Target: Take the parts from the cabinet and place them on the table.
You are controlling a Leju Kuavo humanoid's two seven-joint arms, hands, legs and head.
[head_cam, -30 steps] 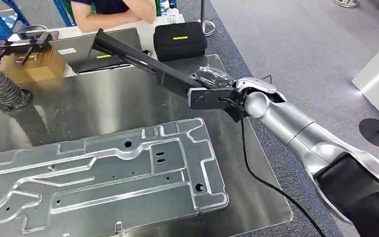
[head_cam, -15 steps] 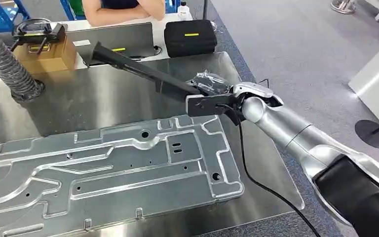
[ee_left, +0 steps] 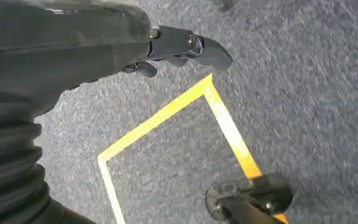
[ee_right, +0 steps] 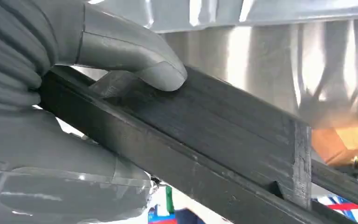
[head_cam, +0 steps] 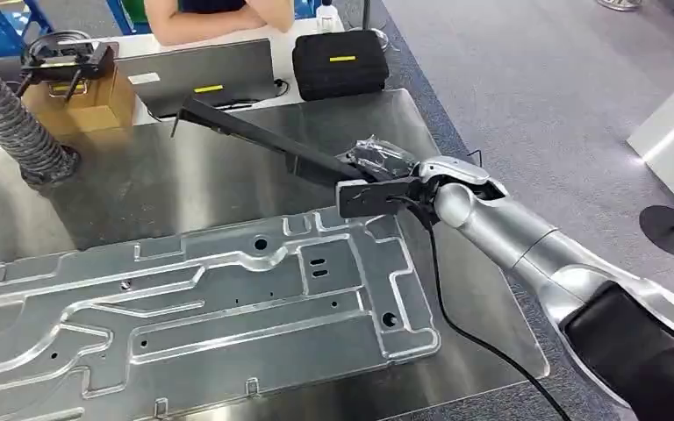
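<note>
Head view: right robot hand (head_cam: 384,167) grasps a long black part (head_cam: 268,145) by its near end; its long axis runs away leftward, raised over the tabletop (head_cam: 184,189) beyond the plate (head_cam: 193,307). Left wrist view: left robot hand (ee_left: 177,46) hangs released over carpet (well away). Right wrist view: thumb (ee_right: 135,60) presses the part.

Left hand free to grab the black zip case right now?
Probably not. The left hand hangs over floor carpet, and the black zip case sits beyond the steel table's far edge.
</note>
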